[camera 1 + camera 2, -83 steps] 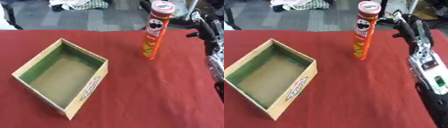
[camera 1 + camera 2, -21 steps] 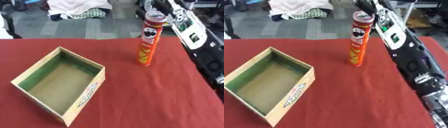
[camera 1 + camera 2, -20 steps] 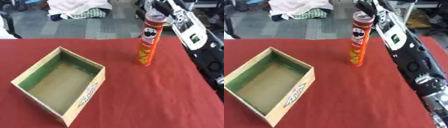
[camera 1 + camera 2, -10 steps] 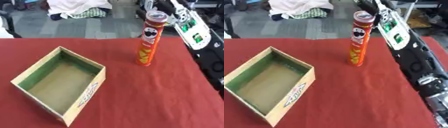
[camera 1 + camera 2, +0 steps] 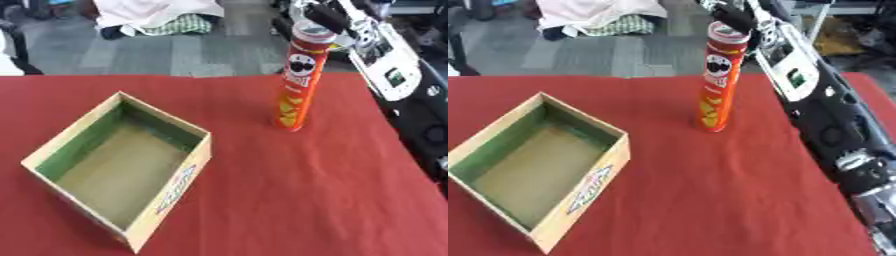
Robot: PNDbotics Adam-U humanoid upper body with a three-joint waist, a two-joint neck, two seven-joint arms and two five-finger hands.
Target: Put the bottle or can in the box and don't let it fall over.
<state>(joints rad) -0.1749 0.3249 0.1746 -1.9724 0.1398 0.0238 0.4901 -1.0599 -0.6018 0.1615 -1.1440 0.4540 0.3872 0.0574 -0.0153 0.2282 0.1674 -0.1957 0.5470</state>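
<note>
A tall red chips can (image 5: 296, 80) stands upright on the red tablecloth, right of centre and toward the far edge. My right arm (image 5: 824, 115) comes in from the right side and reaches up along the can. My right hand (image 5: 734, 16) sits at the can's lid, above and just behind it; whether it grips the can is hidden. An open cardboard box (image 5: 122, 165) with a green inner wall lies at the left, empty, about a hand's width from the can. My left hand shows in no view.
The red table (image 5: 306, 200) ends just behind the can, with grey floor beyond. A pile of cloth (image 5: 162, 15) lies on the floor at the back. Bare tablecloth stretches between the can and the box.
My right hand has risen from beside the can's right side to its lid over the last seconds. The can and box have stayed put.
</note>
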